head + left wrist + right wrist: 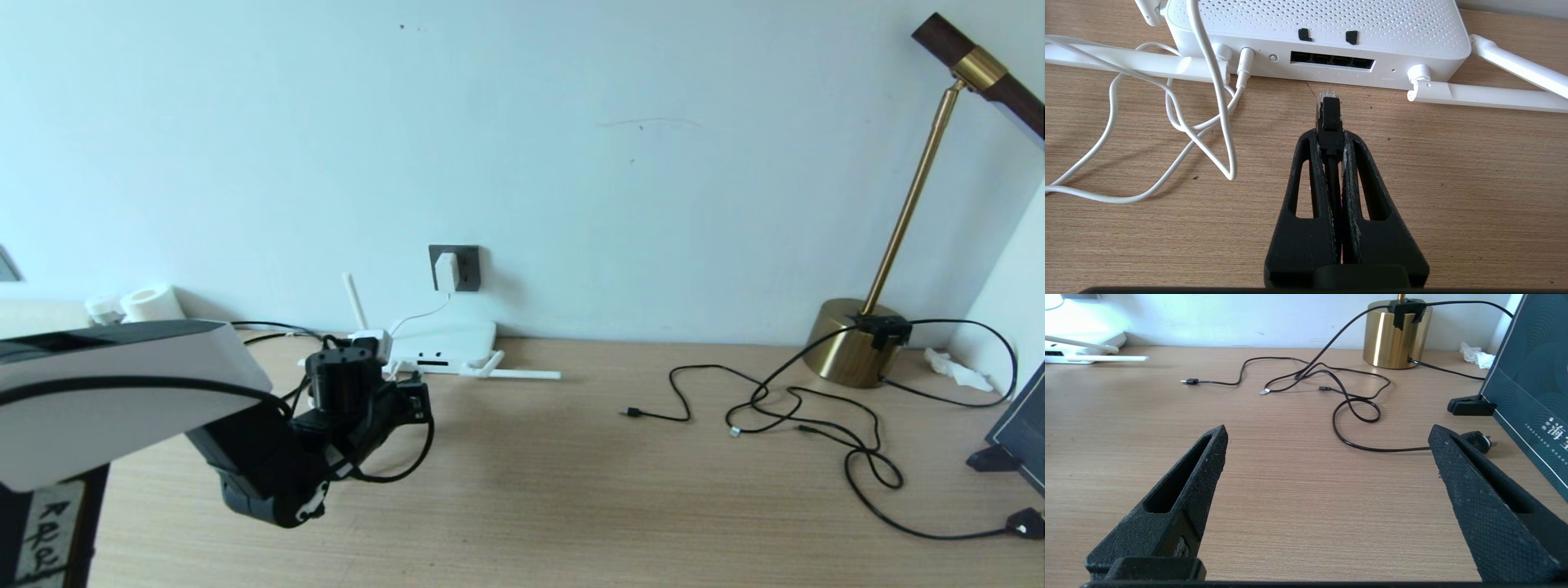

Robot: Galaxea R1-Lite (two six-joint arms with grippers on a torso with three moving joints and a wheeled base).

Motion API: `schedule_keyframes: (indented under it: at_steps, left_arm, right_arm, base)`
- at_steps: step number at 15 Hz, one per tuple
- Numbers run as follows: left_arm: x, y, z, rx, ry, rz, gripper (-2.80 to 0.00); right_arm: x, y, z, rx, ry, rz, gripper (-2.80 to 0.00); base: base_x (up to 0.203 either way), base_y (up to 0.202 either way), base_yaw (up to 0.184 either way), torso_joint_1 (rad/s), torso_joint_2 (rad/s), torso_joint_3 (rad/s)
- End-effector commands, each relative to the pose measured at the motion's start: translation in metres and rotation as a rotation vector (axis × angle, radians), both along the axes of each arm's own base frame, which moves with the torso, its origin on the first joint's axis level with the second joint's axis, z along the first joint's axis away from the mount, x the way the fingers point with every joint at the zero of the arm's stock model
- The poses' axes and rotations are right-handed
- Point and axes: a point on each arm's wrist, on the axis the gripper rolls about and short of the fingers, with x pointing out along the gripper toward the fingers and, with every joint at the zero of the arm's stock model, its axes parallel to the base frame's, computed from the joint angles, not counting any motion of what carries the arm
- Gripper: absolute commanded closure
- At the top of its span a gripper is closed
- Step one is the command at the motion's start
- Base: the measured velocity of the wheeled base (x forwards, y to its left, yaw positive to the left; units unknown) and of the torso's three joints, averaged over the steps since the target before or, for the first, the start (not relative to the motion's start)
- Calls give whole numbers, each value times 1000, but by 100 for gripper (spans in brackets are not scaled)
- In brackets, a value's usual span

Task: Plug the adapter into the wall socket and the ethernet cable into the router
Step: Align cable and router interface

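The white adapter [446, 271] sits in the dark grey wall socket [467, 258], and its thin cord runs down to the router [445, 343]. My left gripper [1331, 135] is shut on the black plug of the ethernet cable [1329, 112]. The plug's clear tip points at the router's [1314, 24] row of dark ports [1332, 62] and stops a short way in front of them. In the head view the left gripper [412, 400] hovers just in front of the router. My right gripper [1327, 430] is open over bare tabletop, with nothing between its fingers.
Two of the router's white antennas [1482, 96] lie flat on the desk on either side of the ports, with the looped white cord [1208, 122] across the left one. Thin black cables [784, 408], a brass lamp base [853, 347] and a dark board [1020, 425] fill the right side.
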Motion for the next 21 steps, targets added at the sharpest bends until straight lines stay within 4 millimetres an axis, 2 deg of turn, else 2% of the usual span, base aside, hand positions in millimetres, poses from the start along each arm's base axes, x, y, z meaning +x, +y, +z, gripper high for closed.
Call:
schedule_keyframes:
  at_steps: [1,6,10,16,21]
  left_arm:
    - [0,0,0,-2,-5,2,0]
    - [8,-2,-11,1,7,-1,0]
    - [14,-3,-9,-6,-9,-4,0]
    - [29,6,-5,-12,-11,9,0]
    - [31,5,-5,-12,-8,8,0]
  right_arm:
    - [1,0,-3,0,10,0,-280]
    - [1,0,-3,0,10,0,-280]
    - [1,0,-3,0,10,0,-280]
    - [1,0,-3,0,10,0,-280]
    - [1,0,-3,0,10,0,-280]
  base:
    - [0,0,0,0,0,0]
    - [0,0,0,0,0,0]
    - [0,0,0,0,0,0]
    - [0,0,0,0,0,0]
    - [0,0,0,0,0,0]
